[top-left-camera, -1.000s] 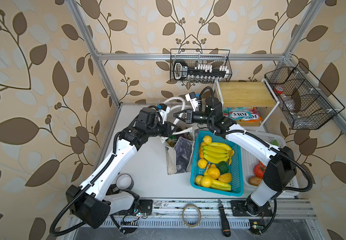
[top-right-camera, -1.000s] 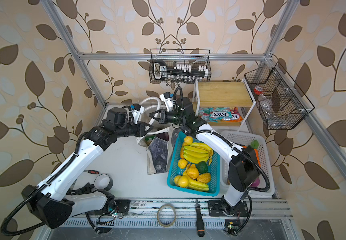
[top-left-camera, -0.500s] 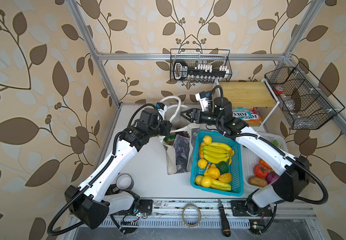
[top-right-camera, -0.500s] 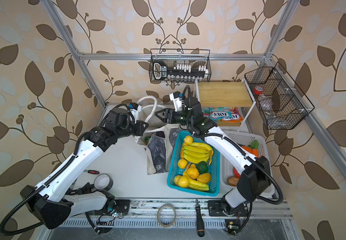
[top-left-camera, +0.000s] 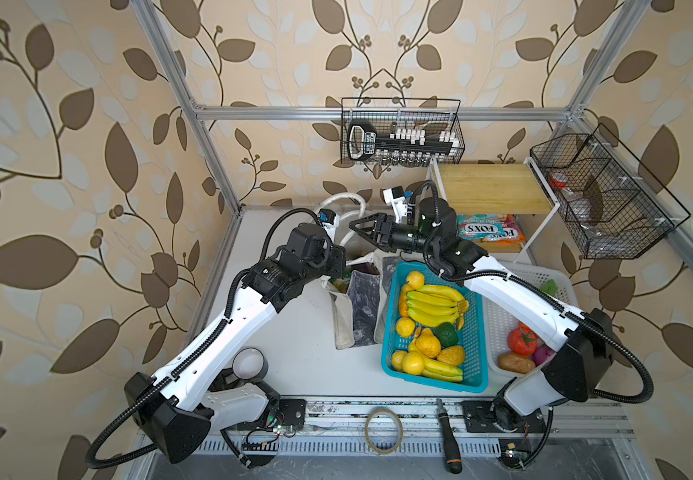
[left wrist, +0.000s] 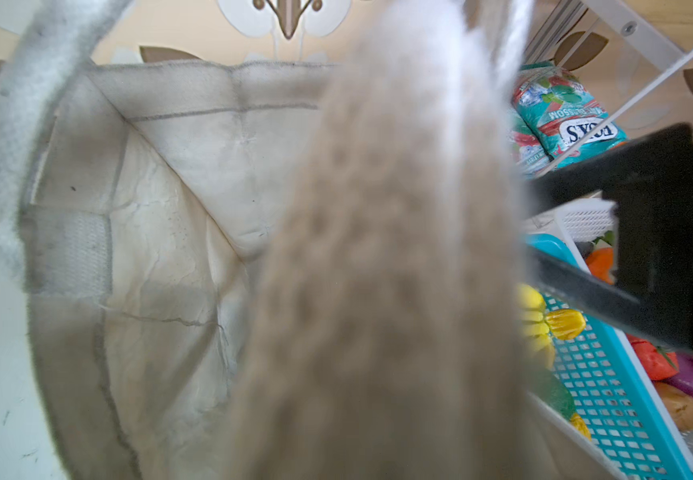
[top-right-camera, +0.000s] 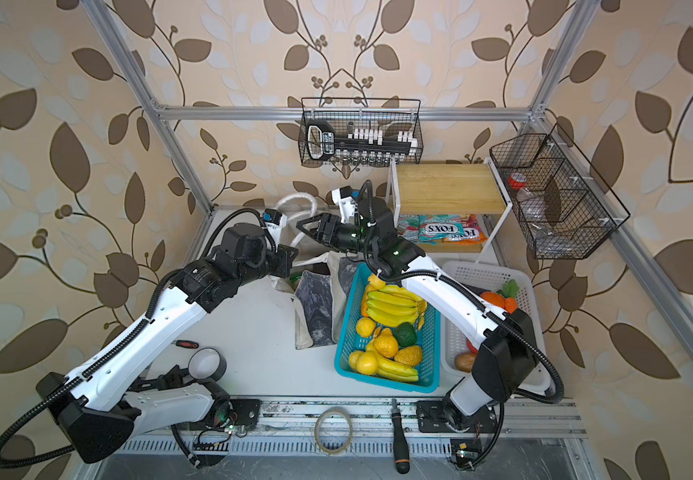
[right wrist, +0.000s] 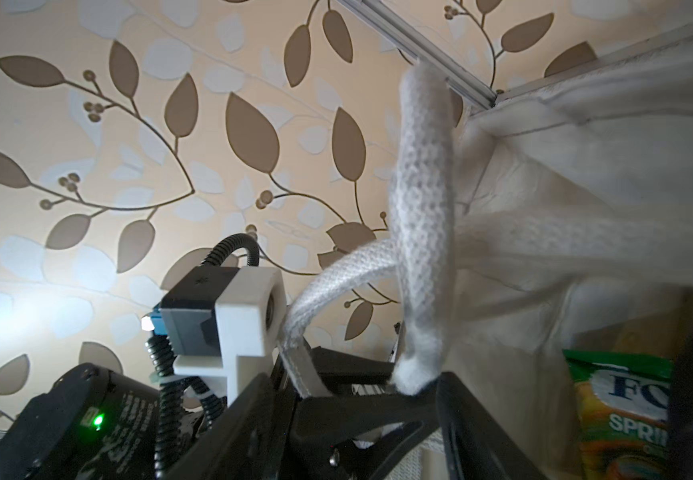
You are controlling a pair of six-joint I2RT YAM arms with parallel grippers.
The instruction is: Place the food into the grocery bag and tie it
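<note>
The grocery bag (top-left-camera: 361, 307) stands left of the blue basket, its dark grey panel facing up in both top views. A green-and-yellow snack packet (right wrist: 623, 415) shows inside it; other food in the bag is hidden. My left gripper (top-left-camera: 338, 262) is over the bag's mouth, shut on one white strap handle (right wrist: 336, 282), which runs into its black jaws. That strap blurs across the left wrist view and hides the jaws there. My right gripper (top-left-camera: 357, 226) is open just behind the bag, pointing at the left gripper. The second strap loop (right wrist: 419, 187) hangs between its spread fingers, ungripped.
A blue basket (top-left-camera: 479, 345) of bananas and yellow fruit sits right of the bag. Beyond it is a white basket (top-left-camera: 498, 324) of toy vegetables. FOX'S packets (top-left-camera: 486, 228) lie under the wooden shelf (top-left-camera: 486, 187). A tape roll (top-left-camera: 249, 363) lies near the left arm's base.
My right gripper was shut beside the left one a second ago; it has opened, and its arm has swung a little to the right. The left gripper has turned and shifted a little, shut on its strap.
</note>
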